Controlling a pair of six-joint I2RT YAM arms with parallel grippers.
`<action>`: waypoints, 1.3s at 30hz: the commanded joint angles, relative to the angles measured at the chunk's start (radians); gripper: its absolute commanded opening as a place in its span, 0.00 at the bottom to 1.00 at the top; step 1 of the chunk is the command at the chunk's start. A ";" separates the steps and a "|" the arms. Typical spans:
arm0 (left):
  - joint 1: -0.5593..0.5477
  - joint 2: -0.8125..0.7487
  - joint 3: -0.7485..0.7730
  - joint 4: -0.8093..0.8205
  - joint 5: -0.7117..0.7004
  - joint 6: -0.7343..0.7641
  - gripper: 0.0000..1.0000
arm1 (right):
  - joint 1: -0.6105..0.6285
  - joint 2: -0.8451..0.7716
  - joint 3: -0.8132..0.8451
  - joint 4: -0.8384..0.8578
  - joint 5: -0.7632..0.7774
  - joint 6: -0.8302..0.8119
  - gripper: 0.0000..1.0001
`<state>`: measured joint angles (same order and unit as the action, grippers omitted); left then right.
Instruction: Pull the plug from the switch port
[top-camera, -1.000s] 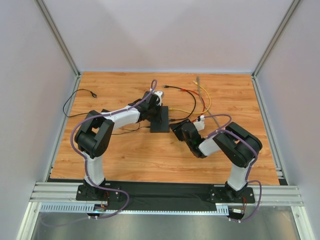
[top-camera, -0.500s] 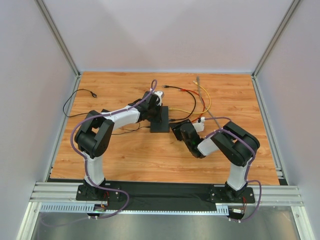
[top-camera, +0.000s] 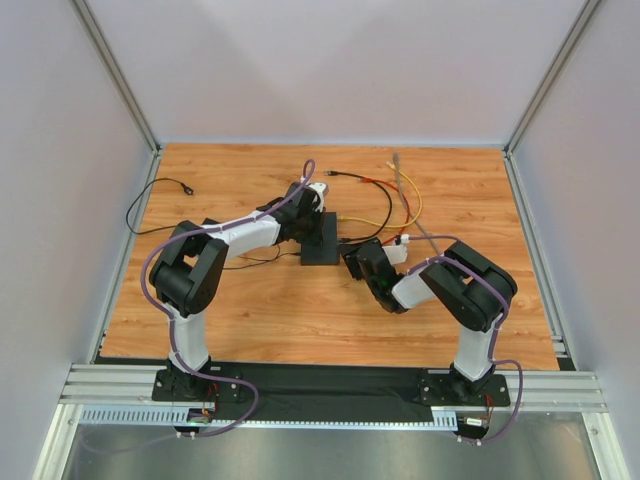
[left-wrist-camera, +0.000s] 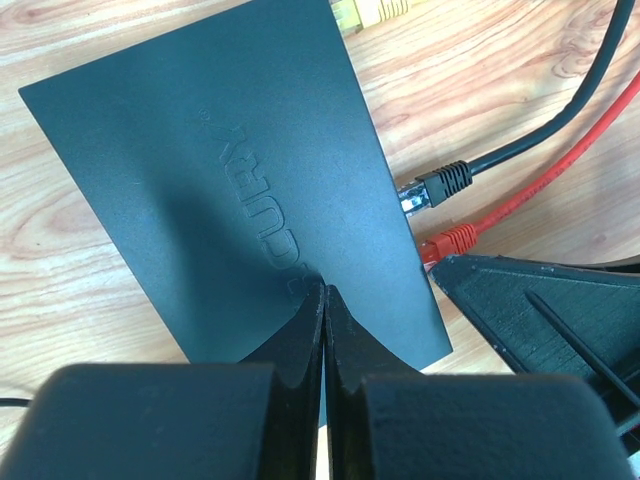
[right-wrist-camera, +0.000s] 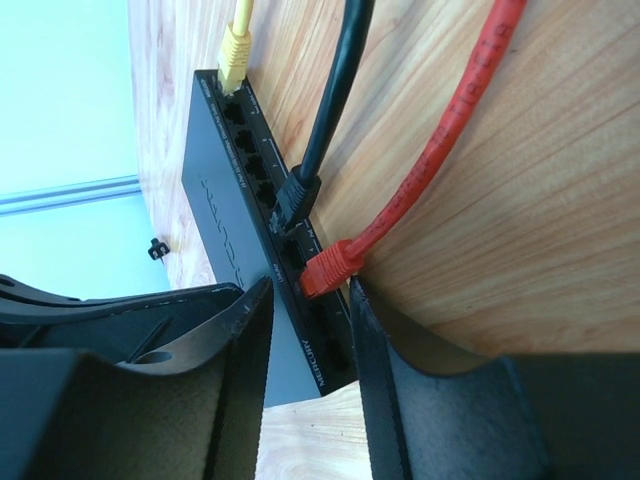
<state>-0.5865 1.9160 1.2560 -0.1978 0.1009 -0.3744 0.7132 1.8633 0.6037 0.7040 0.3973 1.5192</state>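
Left gripper (left-wrist-camera: 322, 300), clenched empty, presses on the switch (left-wrist-camera: 230, 170); right gripper (right-wrist-camera: 307, 295), released, straddles the red plug (right-wrist-camera: 325, 268) at its right edge, not yet pulled.

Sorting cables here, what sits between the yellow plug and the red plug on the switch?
The black plug, beside the red plug, plus empty sockets toward the yellow plug; right wrist view.

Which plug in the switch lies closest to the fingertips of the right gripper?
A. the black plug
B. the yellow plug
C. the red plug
C: in the right wrist view the red plug sits just at the open tips of the right gripper, the black plug and yellow plug farther along the switch.
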 joint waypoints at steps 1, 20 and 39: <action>0.007 -0.014 0.031 -0.045 -0.036 0.037 0.00 | 0.006 0.019 0.002 -0.064 0.069 0.025 0.38; 0.007 -0.009 0.033 -0.038 0.000 0.037 0.00 | 0.006 0.085 0.025 -0.023 0.049 -0.001 0.31; 0.007 0.031 0.068 -0.083 -0.010 0.025 0.00 | 0.005 0.063 0.056 -0.120 0.110 -0.044 0.00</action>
<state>-0.5800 1.9259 1.2888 -0.2481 0.0963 -0.3576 0.7147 1.9118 0.6552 0.6880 0.4381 1.5333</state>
